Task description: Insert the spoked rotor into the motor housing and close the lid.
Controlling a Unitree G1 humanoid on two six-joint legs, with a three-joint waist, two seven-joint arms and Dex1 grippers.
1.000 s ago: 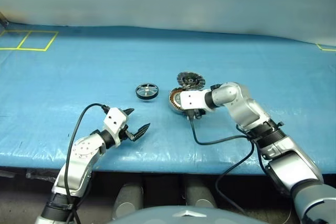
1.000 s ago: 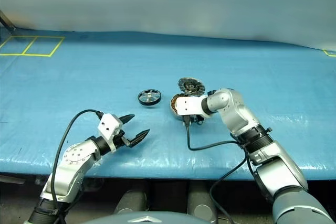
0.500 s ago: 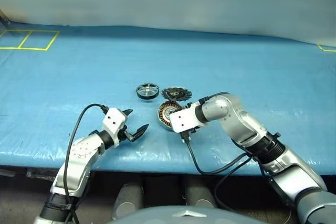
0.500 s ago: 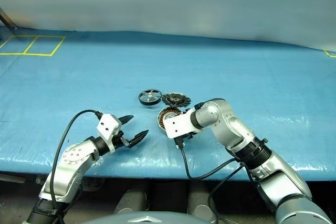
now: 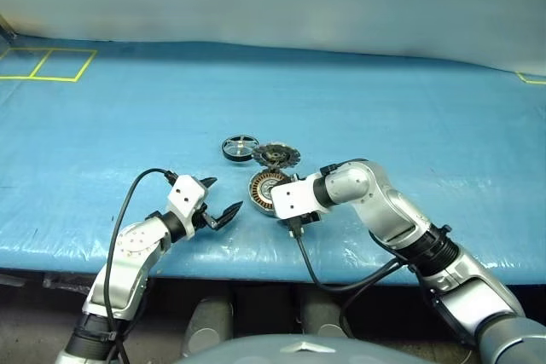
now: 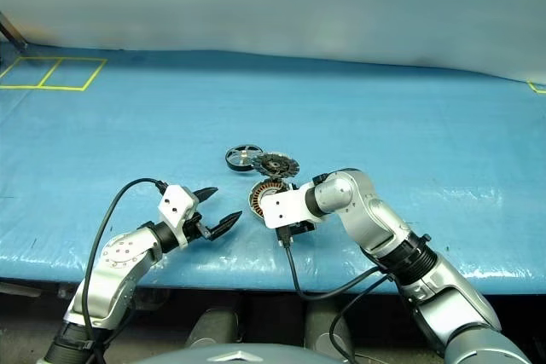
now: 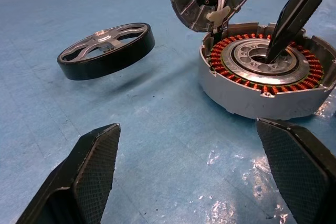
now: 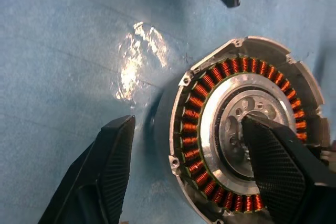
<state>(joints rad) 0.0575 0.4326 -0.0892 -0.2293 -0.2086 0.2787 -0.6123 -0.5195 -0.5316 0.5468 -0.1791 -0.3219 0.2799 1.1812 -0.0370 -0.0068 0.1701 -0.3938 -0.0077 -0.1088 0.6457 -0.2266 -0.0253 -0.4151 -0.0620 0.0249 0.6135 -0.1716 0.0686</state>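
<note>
The spoked rotor [image 5: 240, 147] lies flat on the blue mat, dark rim and silver spokes up. Beside it stands the motor housing [image 5: 265, 188], its copper windings showing. The lid [image 5: 276, 155] is hinged open at the housing's far edge, leaning back toward the rotor. My right gripper [image 8: 188, 124] is open astride the housing's wall [image 8: 176, 129]: one finger [image 7: 294, 14] is in the centre hub, the other finger [image 8: 105, 171] is outside, a little off the wall. My left gripper [image 5: 227, 194] is open and holds nothing, just to the left of the housing.
The blue mat [image 5: 409, 117] spreads wide on all sides, with its front edge close below both grippers. Yellow tape squares [image 5: 47, 64] mark the far left corner. Black cables [image 5: 341, 283] hang from both wrists over the front edge.
My right gripper pulled the housing and its lid nearer and to the left, up beside the rotor, and its jaws have widened. The left arm and the rotor kept still.
</note>
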